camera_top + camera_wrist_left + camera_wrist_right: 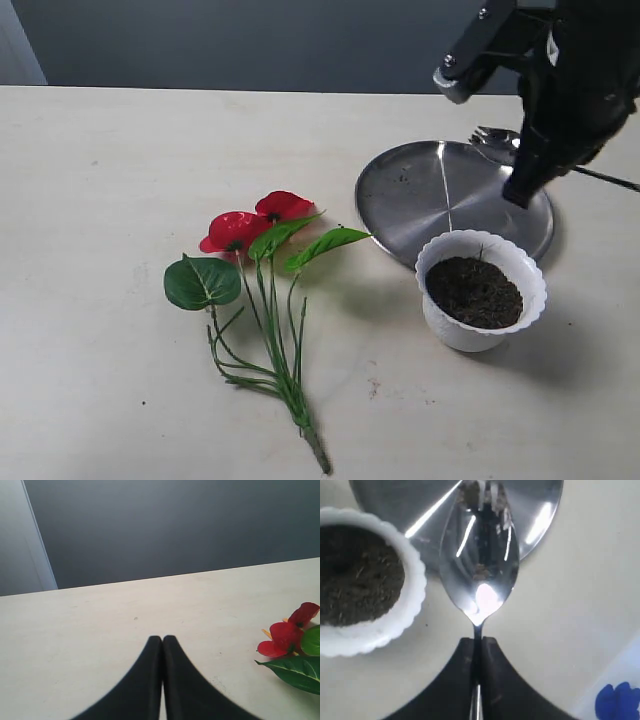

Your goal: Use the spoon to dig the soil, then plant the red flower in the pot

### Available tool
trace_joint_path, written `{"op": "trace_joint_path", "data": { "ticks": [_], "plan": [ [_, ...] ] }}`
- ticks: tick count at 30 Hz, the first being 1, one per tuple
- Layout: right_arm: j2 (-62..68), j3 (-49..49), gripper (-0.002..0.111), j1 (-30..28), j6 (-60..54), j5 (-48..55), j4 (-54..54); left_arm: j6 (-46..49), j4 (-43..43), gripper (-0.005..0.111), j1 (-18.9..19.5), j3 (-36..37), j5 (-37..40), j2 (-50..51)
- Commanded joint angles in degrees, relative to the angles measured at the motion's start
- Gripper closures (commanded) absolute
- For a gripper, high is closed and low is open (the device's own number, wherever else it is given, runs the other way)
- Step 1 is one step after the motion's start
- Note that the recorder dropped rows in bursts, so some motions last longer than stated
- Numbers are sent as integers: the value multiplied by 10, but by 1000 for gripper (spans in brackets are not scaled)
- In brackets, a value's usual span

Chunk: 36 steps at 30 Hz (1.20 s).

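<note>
The white scalloped pot [482,290] stands near the front right, filled with dark soil [474,291]. My right gripper [477,641] is shut on the handle of the silver spoon [479,565], whose bowl hangs over the edge of the steel plate, just beside the pot [370,635] and its soil [355,575]. A few soil crumbs cling to the spoon bowl. The red flower [255,225] lies flat on the table left of the pot, stems toward the front. My left gripper [162,639] is shut and empty, with the red flower [287,632] off to its side.
A flat round steel plate [410,195] lies behind the pot. The right arm [560,90] hangs over the plate's far right edge. A blue-and-white patch [615,700] shows at the table's edge in the right wrist view.
</note>
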Motion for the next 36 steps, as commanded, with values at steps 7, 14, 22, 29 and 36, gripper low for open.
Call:
{"op": "trace_joint_path", "data": {
  "ticks": [7,14,22,29,36],
  "plan": [
    [-46,171,109,73,-70,-5,-74,0,0,106,-4,-2,-6,-2],
    [-18,189,109,135,-78,-5,-224,0,0,106,-4,-2,-6,-2],
    [53,189,109,179,-129,-5,-291,0,0,106,-4,-2,-6,-2],
    [114,189,109,214,-150,-5,-336,0,0,106,-4,-2,-6,-2],
    [166,189,109,246,-215,-5,-362,0,0,106,-4,-2,-6,-2]
  ]
}}
